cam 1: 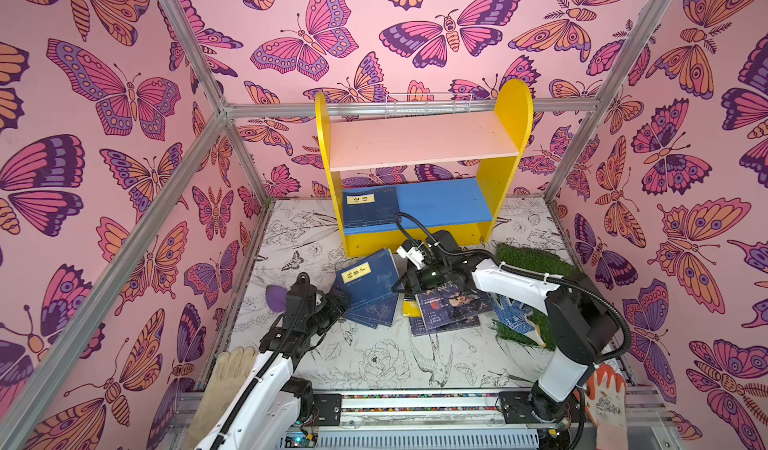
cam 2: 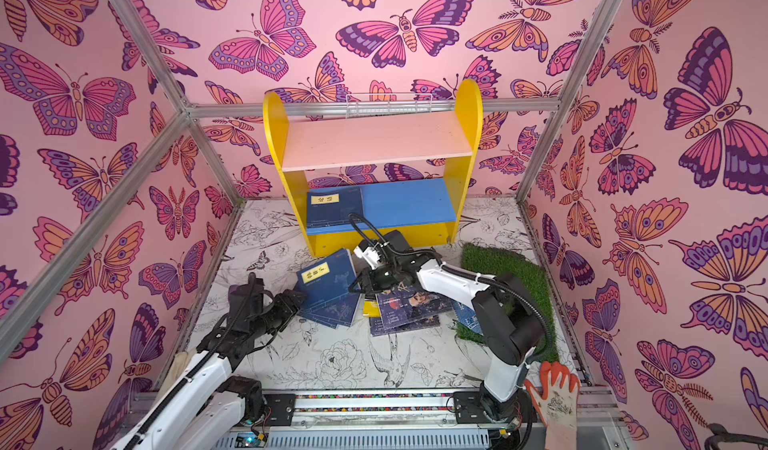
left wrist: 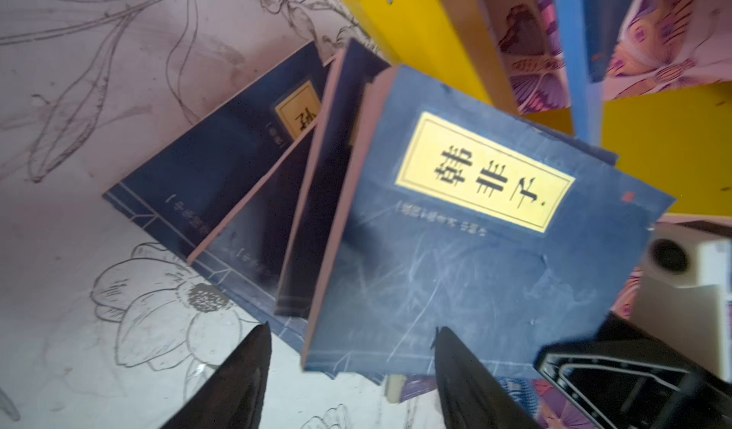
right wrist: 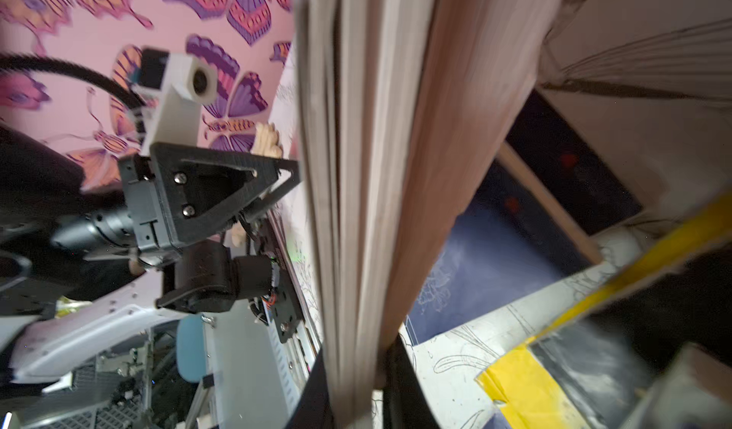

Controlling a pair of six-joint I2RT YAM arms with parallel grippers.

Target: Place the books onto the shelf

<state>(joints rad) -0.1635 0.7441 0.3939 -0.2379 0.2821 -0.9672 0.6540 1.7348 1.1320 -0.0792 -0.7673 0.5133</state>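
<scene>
Top views: floral-print floor (cam 1: 374, 356), butterfly walls (cam 1: 104, 178); left jaws spread, right jaws pinching navy book (cam 1: 374, 288)

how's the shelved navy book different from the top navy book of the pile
The shelved navy book lies flat on the shelf's blue board; the top navy book tilts over the pile. The shelved navy book sits alone; the top navy book overlaps others. Both carry yellow labels.
</scene>
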